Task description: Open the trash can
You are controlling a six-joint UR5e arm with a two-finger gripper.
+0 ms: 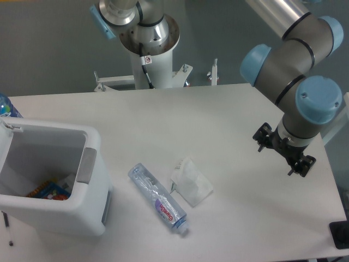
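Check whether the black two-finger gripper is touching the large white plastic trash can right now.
Apart. The fixed camera shows the gripper near the table's right edge and the large white plastic trash can at the far left, with a clear bottle and a white plastic piece on the tabletop between them.
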